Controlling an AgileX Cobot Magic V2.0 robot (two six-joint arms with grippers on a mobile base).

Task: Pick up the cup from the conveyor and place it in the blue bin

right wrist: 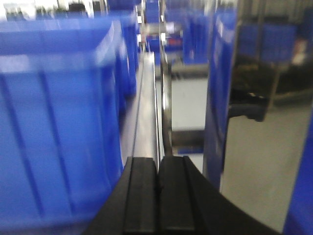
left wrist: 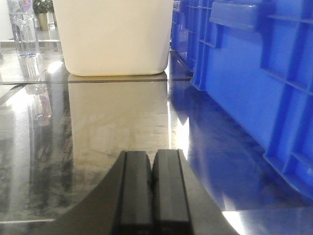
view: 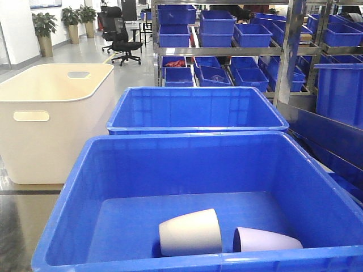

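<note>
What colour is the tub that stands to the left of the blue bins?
Cream, the tub with handle cut-outs; the exterior front-facing view shows it best.

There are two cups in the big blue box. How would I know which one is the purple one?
Find the big blue bin closest to the camera, in front of another blue crate. Two cups lie on their sides on its floor near the front wall. The purple cup is the right-hand one, pale lilac and half hidden by the rim, while its neighbour the cream cup is off-white and shows all but its lower edge.

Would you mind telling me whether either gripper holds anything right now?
Nothing: the left gripper and right gripper are both shut, with nothing between them.
</note>
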